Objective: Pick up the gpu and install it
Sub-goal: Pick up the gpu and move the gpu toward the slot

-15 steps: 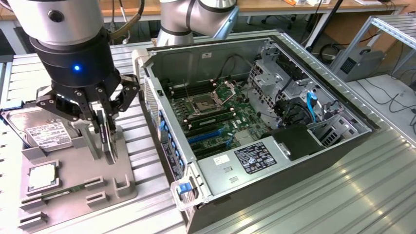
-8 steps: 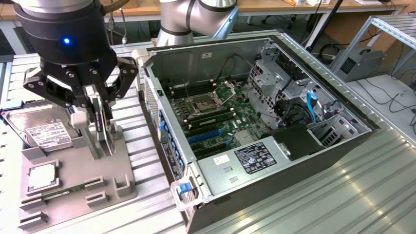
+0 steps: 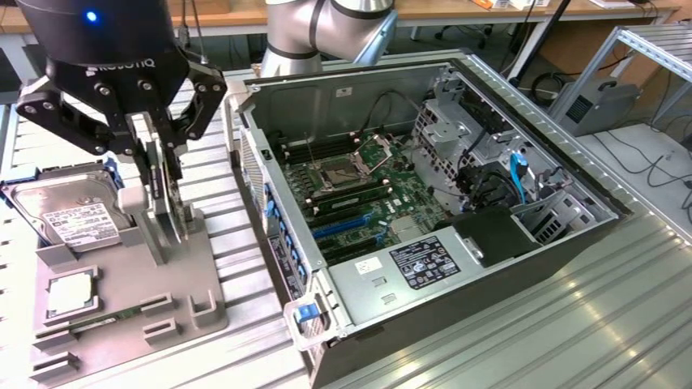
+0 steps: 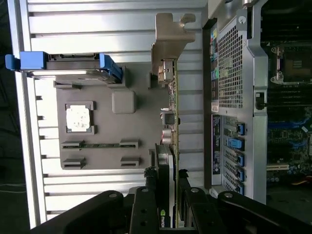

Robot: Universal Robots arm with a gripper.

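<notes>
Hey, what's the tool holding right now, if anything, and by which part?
The tool grips the gpu across its two faces, at the end away from the metal bracket; the card stands in the gray holder.

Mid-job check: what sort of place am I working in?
Probably a robotics lab bench: an open computer case on a ribbed metal table, a grey parts holder with a hard drive, desks behind.

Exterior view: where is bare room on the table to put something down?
Free: the ribbed table on the exterior view's right of the computer case. Crowded: the gray holder, with hard drive and the gripper shut on the gpu.
</notes>
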